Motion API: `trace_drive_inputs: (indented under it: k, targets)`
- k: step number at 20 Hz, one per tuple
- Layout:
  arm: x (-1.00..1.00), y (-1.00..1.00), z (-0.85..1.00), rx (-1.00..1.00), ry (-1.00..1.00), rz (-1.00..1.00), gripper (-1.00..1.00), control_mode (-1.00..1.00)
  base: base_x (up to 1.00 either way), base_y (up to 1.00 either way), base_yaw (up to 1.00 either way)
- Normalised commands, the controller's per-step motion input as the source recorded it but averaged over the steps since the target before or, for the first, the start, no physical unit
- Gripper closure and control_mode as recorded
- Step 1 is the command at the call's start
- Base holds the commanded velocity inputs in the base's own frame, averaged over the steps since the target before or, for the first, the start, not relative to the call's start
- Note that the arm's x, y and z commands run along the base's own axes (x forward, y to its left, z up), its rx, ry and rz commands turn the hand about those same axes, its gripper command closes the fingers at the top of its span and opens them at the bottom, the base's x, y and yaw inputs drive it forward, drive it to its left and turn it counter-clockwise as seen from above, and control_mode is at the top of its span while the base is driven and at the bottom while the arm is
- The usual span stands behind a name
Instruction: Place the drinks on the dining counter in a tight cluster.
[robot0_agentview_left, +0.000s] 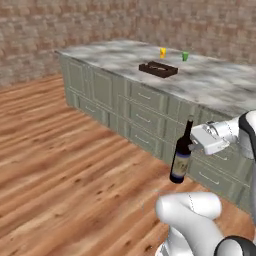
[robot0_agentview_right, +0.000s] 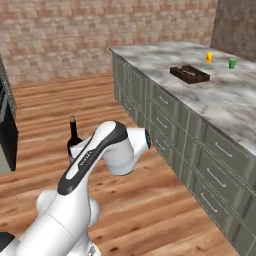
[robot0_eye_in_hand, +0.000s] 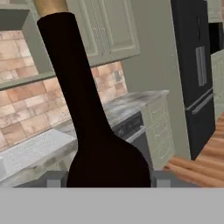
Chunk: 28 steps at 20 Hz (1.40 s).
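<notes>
1. The wine bottle (robot0_agentview_left: 181, 157) hangs in the air over the wooden floor (robot0_agentview_left: 65, 165), upright or nearly so with its neck up, on the near side of the counter (robot0_agentview_left: 220, 82) and level with its drawer fronts.
2. The bottle's base is well below the marble top, so the coming move looks to turn on lifting it above the counter's edge and carrying it farther in over the top.
3. The gripper (robot0_agentview_left: 196, 145) meets the bottle from the right in the left base view, at about its shoulder; the long axis of the bottle runs across the jaws.
4. In the hand view the dark bottle body sits between the two finger tips (robot0_eye_in_hand: 54, 179), the neck rising away from the camera.
5. The jaws are part-way closed and clamped on the bottle, one tip at either side of it.
6. On the counter top, far from the bottle, lie a dark tray (robot0_agentview_left: 158, 69), a yellow cup (robot0_agentview_left: 163, 52) and a green cup (robot0_agentview_left: 185, 56).
</notes>
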Motion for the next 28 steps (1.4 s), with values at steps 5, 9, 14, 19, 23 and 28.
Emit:
trace_drive_inputs:
  k: [5,9,14,19,23,28]
  targets:
    - [0.0,0.0,0.0,0.0,0.0,0.0,1.0,1.0,0.15,-0.34,-0.74]
    - [0.0,0.0,0.0,0.0,0.0,0.0,1.0,1.0,0.38,-0.14,-0.7]
    - [0.0,0.0,0.0,0.0,0.0,0.0,1.0,1.0,0.9,0.17,-0.28]
    - [0.0,0.0,0.0,0.0,0.0,0.0,1.0,1.0,0.94,-0.01,0.0]
    - [0.0,0.0,0.0,0.0,0.0,0.0,1.0,1.0,0.57,-0.04,-0.27]
    - [0.0,0.0,0.0,0.0,0.0,0.0,1.0,1.0,0.21,0.26,-0.59]
